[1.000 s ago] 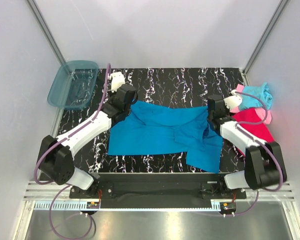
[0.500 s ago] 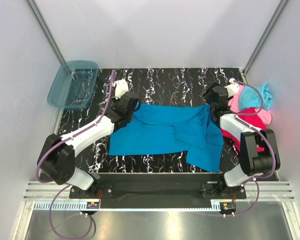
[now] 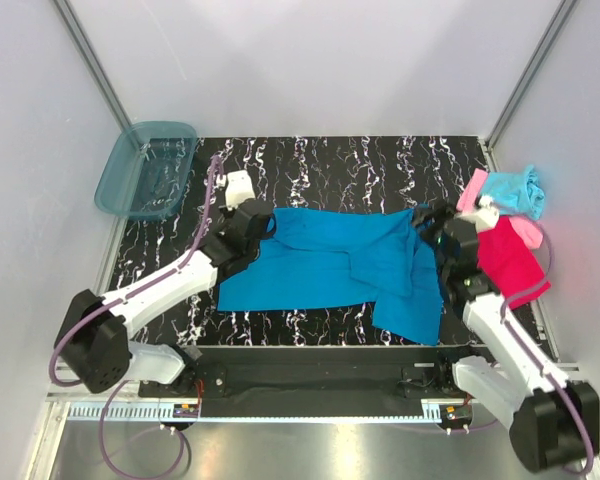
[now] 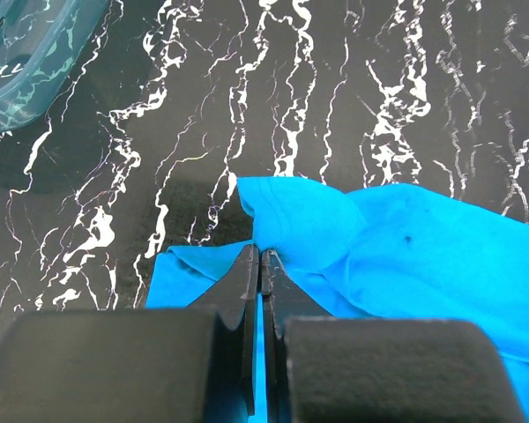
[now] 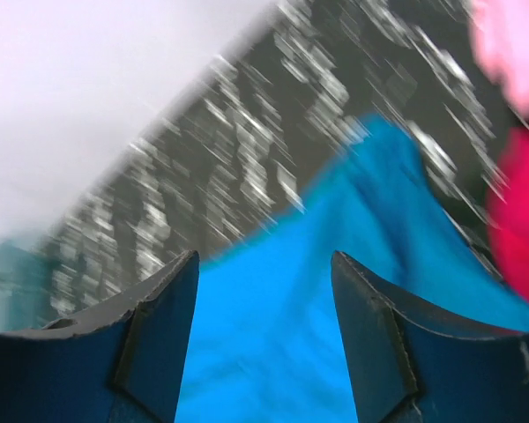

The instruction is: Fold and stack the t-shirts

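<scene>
Left pincer [image 4: 261, 258] clamps the blue t-shirt [image 3: 320, 265], wrinkled and spread out ahead of it; right pincer [image 5: 263, 261] stands open above the cloth

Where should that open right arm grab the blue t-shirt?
On the blue t-shirt, probably its far right corner, coming down from above: the edge lies free there, and it mirrors the left end effector, which pinches the far left corner.

A t-shirt [image 3: 320, 262] lies spread over the middle of the counter [image 3: 380, 165]; three more t-shirts [image 3: 505, 250] sit heaped at its right edge, and a bin [image 3: 145, 168] rests at the far-left corner.
</scene>
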`<state>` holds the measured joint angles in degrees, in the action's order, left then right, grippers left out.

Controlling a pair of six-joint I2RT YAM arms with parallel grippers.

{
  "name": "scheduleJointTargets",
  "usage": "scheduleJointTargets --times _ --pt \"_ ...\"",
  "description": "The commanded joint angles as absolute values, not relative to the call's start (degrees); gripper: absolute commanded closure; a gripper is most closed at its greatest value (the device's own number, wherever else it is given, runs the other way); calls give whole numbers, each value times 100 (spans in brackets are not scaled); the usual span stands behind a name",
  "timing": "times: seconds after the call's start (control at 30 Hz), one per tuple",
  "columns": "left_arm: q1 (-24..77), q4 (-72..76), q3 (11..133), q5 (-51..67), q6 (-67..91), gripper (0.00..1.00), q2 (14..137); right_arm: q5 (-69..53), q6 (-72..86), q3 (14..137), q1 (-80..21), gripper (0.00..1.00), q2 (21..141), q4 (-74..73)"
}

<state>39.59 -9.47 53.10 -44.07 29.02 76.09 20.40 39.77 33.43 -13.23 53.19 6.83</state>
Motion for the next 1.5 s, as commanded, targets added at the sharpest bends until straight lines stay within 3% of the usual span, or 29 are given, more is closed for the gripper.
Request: scheduleJointTargets --times 0.0,0.13,0.27,0.47,0.97,1.47 --pt "3981 -633 5177 -4632 2962 100 7295 2347 4543 2568 -1336 33 4660 -472" --pt "3999 -659 5168 -4658 2927 100 7242 1952 4974 2198 -1336 33 4149 -957" --pt "3999 -703 5212 -4588 2953 100 7251 1495 5203 2206 -1345 36 4525 -880" --pt "4008 -791 5212 -4605 2944 100 7198 1117 5212 2189 -1336 51 5229 -432" --pt "3999 -870 5238 -4737 2812 100 7102 1266 5159 2522 -1327 43 5809 -1080" --pt "3982 -844 5238 -4772 2769 100 7058 1126 5159 2487 -1160 46 5932 -1468"
